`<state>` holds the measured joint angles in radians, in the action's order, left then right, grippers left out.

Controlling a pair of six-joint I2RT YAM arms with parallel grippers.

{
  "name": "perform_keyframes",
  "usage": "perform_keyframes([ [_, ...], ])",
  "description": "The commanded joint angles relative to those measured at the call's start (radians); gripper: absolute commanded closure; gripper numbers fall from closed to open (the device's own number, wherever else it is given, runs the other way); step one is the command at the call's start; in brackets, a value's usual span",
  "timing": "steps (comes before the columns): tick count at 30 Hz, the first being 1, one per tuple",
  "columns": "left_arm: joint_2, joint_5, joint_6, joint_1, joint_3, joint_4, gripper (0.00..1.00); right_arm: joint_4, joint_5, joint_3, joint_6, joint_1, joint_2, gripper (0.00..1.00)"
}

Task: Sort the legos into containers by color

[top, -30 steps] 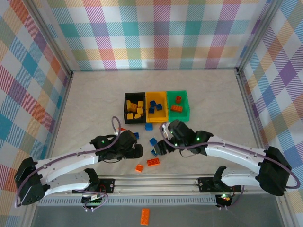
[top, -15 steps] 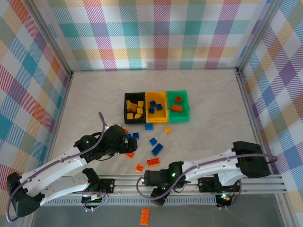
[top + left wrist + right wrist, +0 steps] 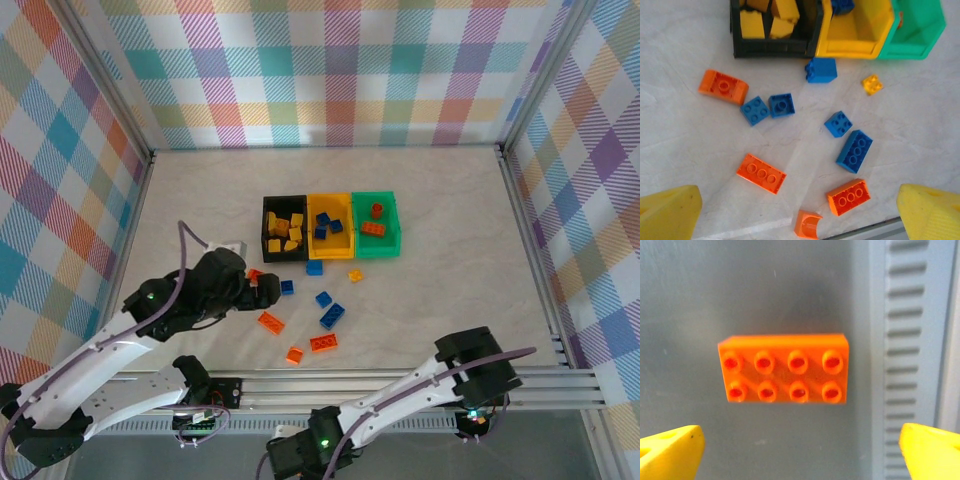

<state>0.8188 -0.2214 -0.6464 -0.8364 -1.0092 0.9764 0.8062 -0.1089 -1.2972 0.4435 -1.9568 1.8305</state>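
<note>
Left gripper (image 3: 799,215) hangs released above loose legos (image 3: 855,150) by the containers (image 3: 847,49); right gripper (image 3: 800,455), jaws likewise released, over an orange eight-stud brick (image 3: 784,369).

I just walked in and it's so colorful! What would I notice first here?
Probably the black bin, yellow bin and green bin joined in a row on the table, loose bricks scattered just in front. Then the orange eight-stud brick on a grey surface, in front of the right gripper, its yellow fingers wide open.
</note>
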Motion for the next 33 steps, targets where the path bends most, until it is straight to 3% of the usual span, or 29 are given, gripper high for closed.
perform_keyframes([
  [1,-0.029,-0.079,0.049,0.015,-0.076,0.125,0.00,0.081,-0.078,-0.093,-0.075,-0.022,0.087,0.00],
  [13,-0.069,-0.094,0.042,0.018,-0.115,0.202,0.00,-0.037,-0.126,-0.073,-0.112,-0.023,0.206,0.04],
  [17,-0.076,-0.097,0.038,0.018,-0.095,0.201,0.00,-0.060,-0.126,-0.050,-0.111,-0.022,0.207,0.19],
  [21,-0.063,-0.090,0.039,0.018,-0.098,0.201,0.00,-0.093,-0.118,-0.013,-0.106,-0.016,0.189,0.28],
  [28,-0.053,-0.085,0.036,0.018,-0.095,0.187,0.00,-0.146,-0.141,0.049,-0.081,0.000,0.152,0.41],
  [33,-0.050,-0.080,0.032,0.018,-0.079,0.165,0.00,-0.174,-0.264,0.142,-0.023,0.040,0.052,0.43],
])
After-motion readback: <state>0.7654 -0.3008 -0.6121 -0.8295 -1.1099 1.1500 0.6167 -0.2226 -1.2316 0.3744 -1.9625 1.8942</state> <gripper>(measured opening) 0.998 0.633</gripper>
